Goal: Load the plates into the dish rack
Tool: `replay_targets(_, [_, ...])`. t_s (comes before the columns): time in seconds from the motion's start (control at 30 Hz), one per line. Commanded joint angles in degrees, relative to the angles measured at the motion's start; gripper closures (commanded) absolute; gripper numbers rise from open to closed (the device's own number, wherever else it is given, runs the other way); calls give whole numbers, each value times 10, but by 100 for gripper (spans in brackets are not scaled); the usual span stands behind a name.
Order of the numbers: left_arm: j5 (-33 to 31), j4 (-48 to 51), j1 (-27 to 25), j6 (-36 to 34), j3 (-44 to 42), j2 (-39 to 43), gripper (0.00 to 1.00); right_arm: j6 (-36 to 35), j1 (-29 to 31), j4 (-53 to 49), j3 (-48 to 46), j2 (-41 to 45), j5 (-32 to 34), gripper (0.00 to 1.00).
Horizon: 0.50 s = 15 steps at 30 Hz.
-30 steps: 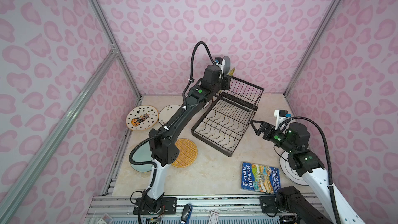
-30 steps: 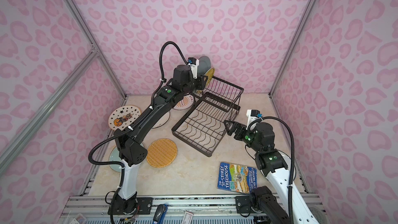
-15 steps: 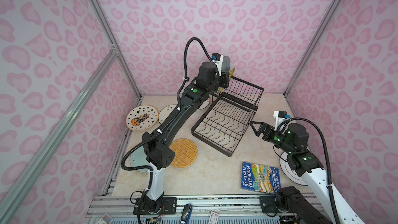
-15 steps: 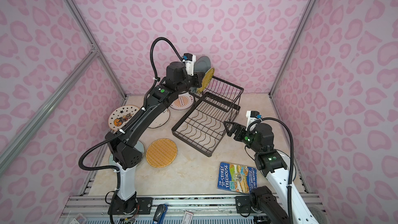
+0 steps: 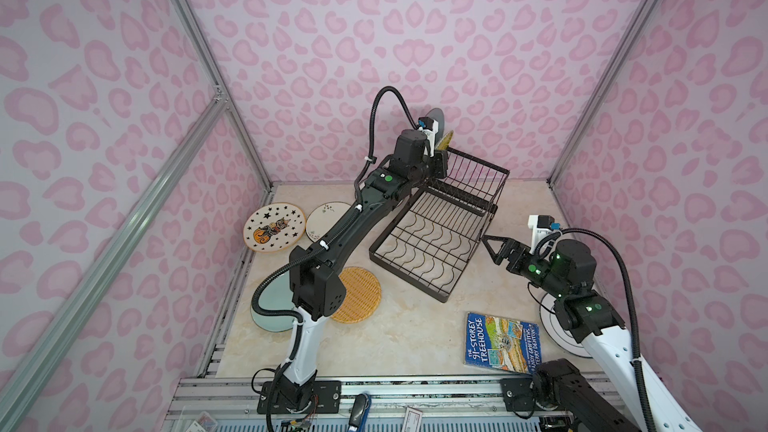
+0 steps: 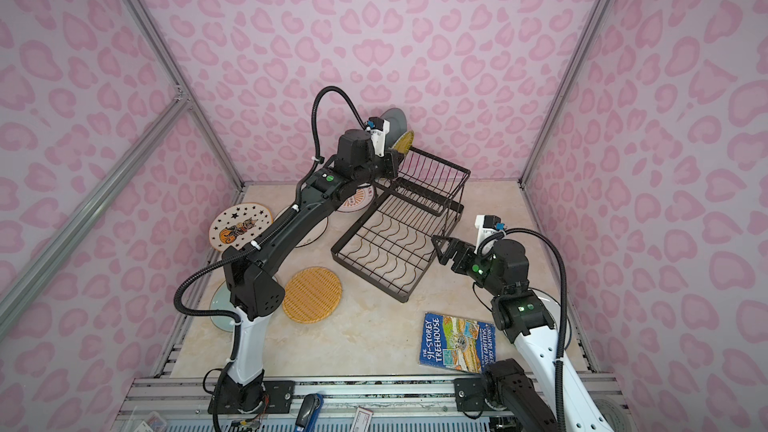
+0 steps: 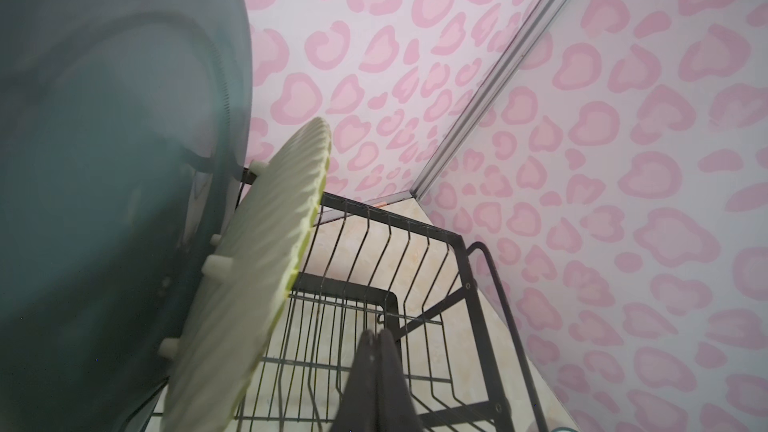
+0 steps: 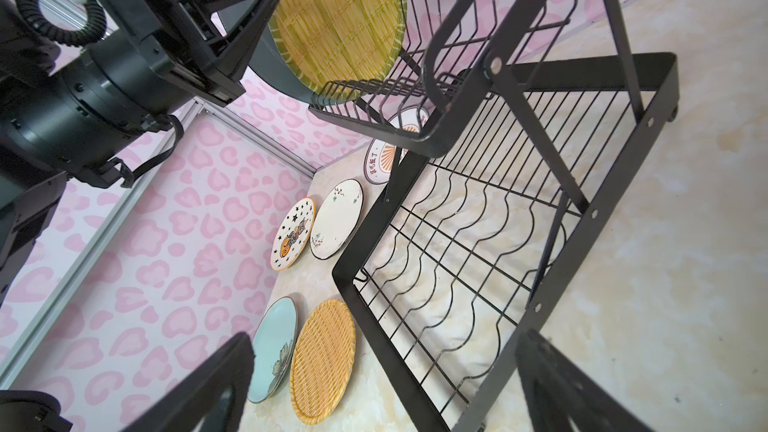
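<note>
Two racked plates (image 7: 249, 284) stand just beside the left gripper (image 7: 377, 338).

Both top views are taken from high above the near edge of the counter (image 5: 407, 338), tilted down. The whole counter, both arms and the dish rack (image 5: 405, 276) are shared, with a slight sideways offset. The left wrist view is held close above the rack's raised basket and aimed past the left tool (image 7: 377, 336) at a wall corner (image 7: 415, 195). The right wrist view is set low beside the rack and aimed across it, past the right tool (image 8: 384, 336), at the left arm (image 8: 104, 89).
</note>
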State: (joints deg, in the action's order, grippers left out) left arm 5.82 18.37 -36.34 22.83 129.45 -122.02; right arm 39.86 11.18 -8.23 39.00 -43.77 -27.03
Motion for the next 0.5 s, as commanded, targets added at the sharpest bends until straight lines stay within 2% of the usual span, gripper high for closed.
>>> replay_targets(0.0, [-27,-8,3,-5,12,-11,97,-10,-1,3,-2,2,-1,2])
replay_targets(0.47, [-77,-2,11,-25,41,-33,97,-20,-2,6,-4,-4,-9,2])
